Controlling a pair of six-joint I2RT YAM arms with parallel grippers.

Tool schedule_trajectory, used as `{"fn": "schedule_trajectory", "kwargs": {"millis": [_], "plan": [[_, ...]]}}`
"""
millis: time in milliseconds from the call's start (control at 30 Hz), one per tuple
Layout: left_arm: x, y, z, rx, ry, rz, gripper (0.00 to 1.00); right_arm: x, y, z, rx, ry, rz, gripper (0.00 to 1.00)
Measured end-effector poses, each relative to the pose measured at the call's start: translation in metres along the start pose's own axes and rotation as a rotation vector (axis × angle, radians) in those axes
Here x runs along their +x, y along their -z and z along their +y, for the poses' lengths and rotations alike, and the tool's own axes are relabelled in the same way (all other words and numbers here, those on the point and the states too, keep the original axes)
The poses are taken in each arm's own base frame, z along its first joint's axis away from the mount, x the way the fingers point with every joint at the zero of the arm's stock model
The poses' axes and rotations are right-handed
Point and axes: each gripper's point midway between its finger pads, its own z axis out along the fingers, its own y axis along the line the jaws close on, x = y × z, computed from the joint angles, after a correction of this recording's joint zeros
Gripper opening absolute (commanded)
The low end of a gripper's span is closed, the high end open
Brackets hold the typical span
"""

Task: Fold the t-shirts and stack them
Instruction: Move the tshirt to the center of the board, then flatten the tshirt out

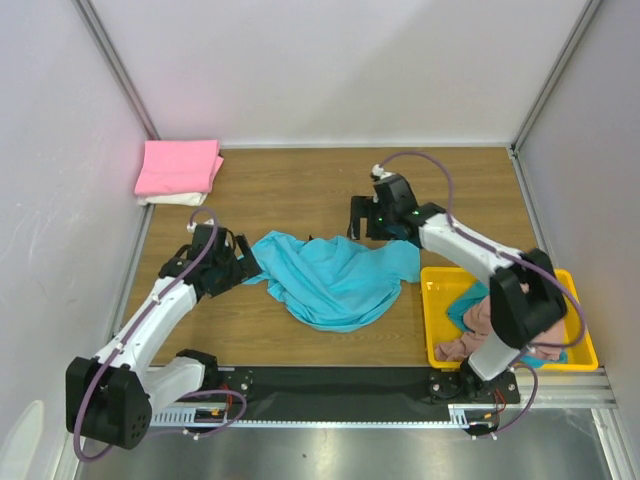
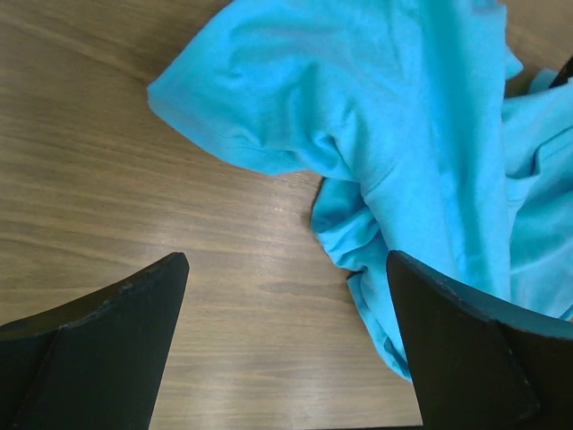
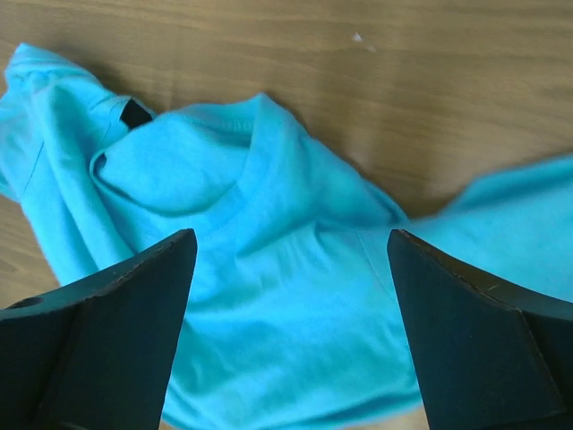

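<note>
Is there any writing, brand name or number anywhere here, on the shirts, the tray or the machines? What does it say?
No text can be read.
The turquoise t-shirt is plain, and the dark tag inside its collar shows no legible print.
There is no lettering on the folded pink t-shirt, the yellow tray, the left arm or the right arm.

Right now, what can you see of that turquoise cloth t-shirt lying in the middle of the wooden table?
The turquoise cloth t-shirt is soft, plain knit, with a ribbed round collar and a dark neck label. It lies crumpled and unfolded, spread on the wooden table. The left gripper stands open at its left edge, the right gripper open over its collar; neither grips it.
</note>
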Motion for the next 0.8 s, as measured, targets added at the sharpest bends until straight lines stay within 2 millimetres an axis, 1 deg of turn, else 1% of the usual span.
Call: {"fn": "schedule_trajectory", "kwargs": {"millis": [67,133,367,500,633,733,767,800], "plan": [[0.000,-0.002,0.003,-0.005,0.025,-0.017,0.98,0.003,-0.021,0.007,-0.013,0.025,0.029,0.92],[-0.002,-0.003,0.006,-0.008,0.047,-0.036,0.98,0.003,-0.036,0.011,-0.024,0.040,0.041,0.91],[-0.002,-0.009,0.023,-0.035,0.108,-0.064,0.98,0.012,-0.078,0.023,-0.048,0.081,0.086,0.84],[-0.001,-0.012,0.029,-0.046,0.124,-0.067,0.98,0.023,-0.093,0.027,-0.043,0.111,0.114,0.76],[-0.003,-0.011,0.031,-0.042,0.133,-0.078,0.99,0.033,-0.100,0.027,-0.028,0.127,0.134,0.70],[-0.005,-0.010,0.031,-0.037,0.139,-0.092,0.98,0.034,-0.103,0.024,-0.002,0.133,0.133,0.61],[-0.006,-0.010,0.031,-0.036,0.141,-0.095,0.98,0.034,-0.104,0.022,0.008,0.136,0.131,0.53],[-0.007,-0.010,0.031,-0.034,0.142,-0.100,0.99,0.034,-0.105,0.020,0.017,0.140,0.130,0.48]]}}
